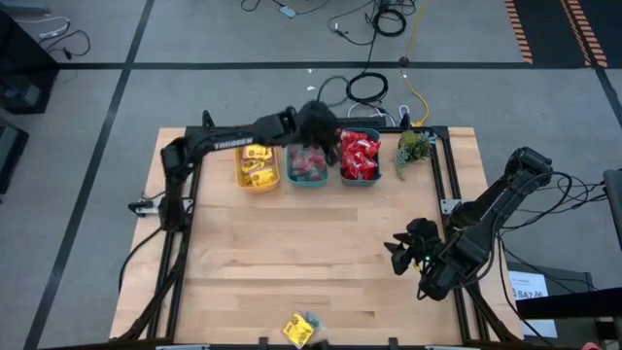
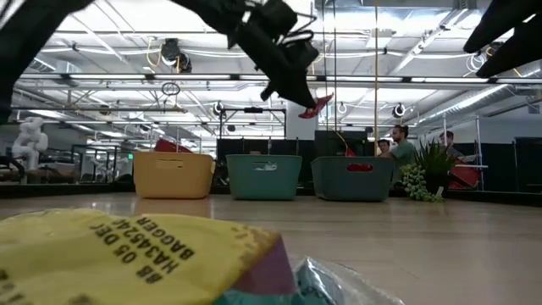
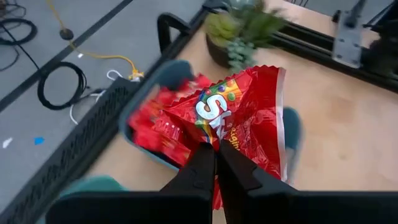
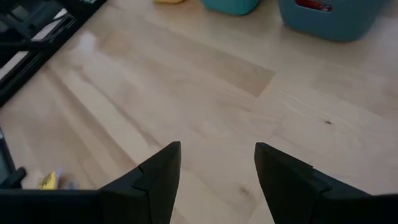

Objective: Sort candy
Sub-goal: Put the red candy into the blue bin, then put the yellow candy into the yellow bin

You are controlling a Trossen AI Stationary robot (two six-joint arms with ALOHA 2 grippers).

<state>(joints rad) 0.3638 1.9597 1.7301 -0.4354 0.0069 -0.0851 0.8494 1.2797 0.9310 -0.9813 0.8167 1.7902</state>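
Observation:
My left gripper (image 3: pixel 216 149) is shut on a red candy packet (image 3: pixel 242 106). It hovers over the right teal bin (image 1: pixel 360 177), which holds several red packets (image 1: pixel 358 156). The middle teal bin (image 1: pixel 308 167) holds small pink and teal pieces. The yellow bin (image 1: pixel 258 167) holds yellow packets. A yellow packet and a clear-wrapped piece (image 1: pixel 301 331) lie on the table at its near edge, and the yellow packet fills the foreground of the low view (image 2: pixel 127 254). At the table's right side my right gripper (image 4: pixel 217 162) stands open above bare wood. My left gripper pinches the red packet at one edge (image 3: pixel 217 138) between its two fingers. The fingers slant downward from the table's left toward the right bin. The packet (image 2: pixel 315 106) sticks out past the fingertips, tilted and clear of the bins below.
The three bins stand in a row along the far edge, with a small green plant (image 1: pixel 413 146) just right of them. A black frame rail (image 1: pixel 442 165) runs along the table's right side. The middle of the wooden table (image 1: pixel 292 253) is bare. People sit in the room beyond (image 2: pixel 398 144).

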